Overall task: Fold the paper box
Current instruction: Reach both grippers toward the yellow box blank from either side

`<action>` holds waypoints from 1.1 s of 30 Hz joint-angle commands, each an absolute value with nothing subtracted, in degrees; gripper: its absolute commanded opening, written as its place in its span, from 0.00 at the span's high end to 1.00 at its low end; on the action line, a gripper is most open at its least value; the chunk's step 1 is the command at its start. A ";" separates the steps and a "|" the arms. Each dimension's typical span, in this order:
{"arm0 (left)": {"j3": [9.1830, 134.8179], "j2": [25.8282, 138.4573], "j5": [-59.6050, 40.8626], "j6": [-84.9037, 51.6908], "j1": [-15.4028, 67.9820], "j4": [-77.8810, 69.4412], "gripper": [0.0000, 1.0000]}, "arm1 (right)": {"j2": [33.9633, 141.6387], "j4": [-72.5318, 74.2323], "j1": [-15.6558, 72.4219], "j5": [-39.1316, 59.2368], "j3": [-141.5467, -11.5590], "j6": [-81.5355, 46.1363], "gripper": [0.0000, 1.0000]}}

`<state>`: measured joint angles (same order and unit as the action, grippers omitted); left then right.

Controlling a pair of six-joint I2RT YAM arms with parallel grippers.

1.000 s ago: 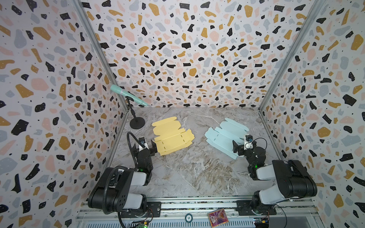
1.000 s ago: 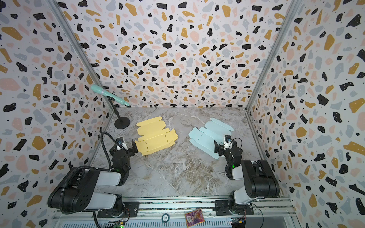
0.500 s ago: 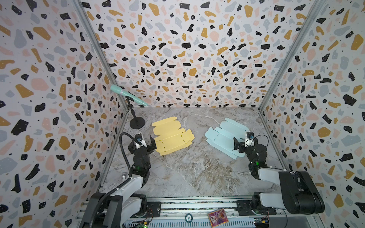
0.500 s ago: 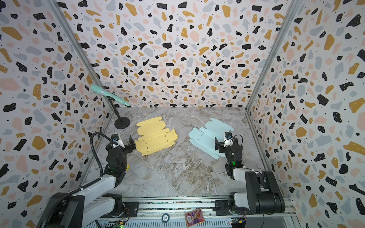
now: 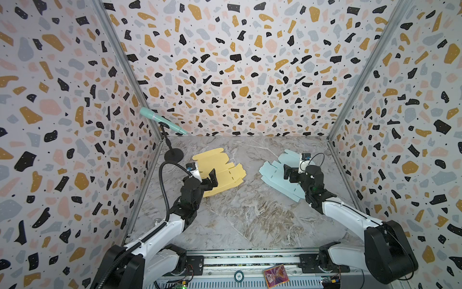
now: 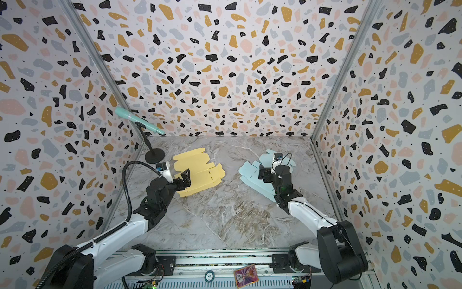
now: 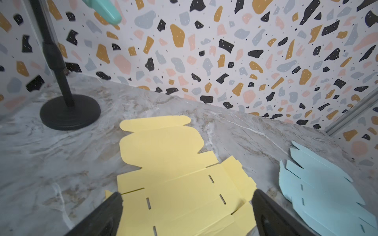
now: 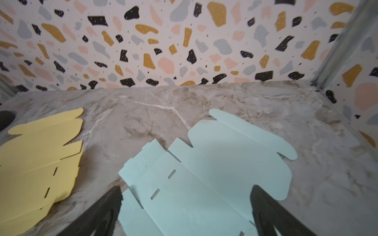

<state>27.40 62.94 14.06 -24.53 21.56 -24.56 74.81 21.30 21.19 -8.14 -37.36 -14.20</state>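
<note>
Since both blanks lie fully flat, no fold is judged to have been started. The yellow box blank (image 5: 220, 172) is laid on the left of the marble-pattern tabletop (image 5: 250, 212) and the pale blue box blank (image 5: 272, 172) on the right, well apart. Which of them is meant by the task cannot be told.

The left gripper (image 7: 187, 196) is held low over the yellow blank's near end, jaws spread wide, nothing clamped. The right gripper (image 8: 186, 190) is held likewise over the blue blank, jaws apart, empty. Contact with the card cannot be told. The layout is read as one arm per blank, each panel straddled so that a flap can be pinched or pressed.

Blanks: thin matte card, die-cut, scored creases, short slots, rounded tuck flaps at the far ends, notched side tabs. Little stiffness is expected, and edges lying flush on the smooth top are judged hard to get under.

A teal microphone (image 5: 160, 120) on a black round-base stand is parked in the far left corner.
</note>
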 commanded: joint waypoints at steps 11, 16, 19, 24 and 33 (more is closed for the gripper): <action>44.90 82.84 0.99 -29.87 21.98 -4.61 0.00 | 90.12 5.91 35.08 3.42 -53.48 -18.70 0.01; 44.83 83.37 -1.15 -28.26 22.08 -5.47 0.00 | 93.92 6.77 37.33 8.21 -55.36 -19.76 0.01; 44.86 84.37 -2.31 -27.42 22.02 -6.36 0.00 | 96.04 7.66 37.89 9.20 -55.72 -20.47 0.01; 45.78 88.07 -5.58 -26.37 21.82 -6.42 0.00 | 100.66 8.92 37.85 11.50 -57.48 -21.11 0.01; 44.82 87.28 -5.76 -26.37 21.04 -6.62 0.00 | 104.67 12.94 34.95 13.94 -55.78 -23.63 0.01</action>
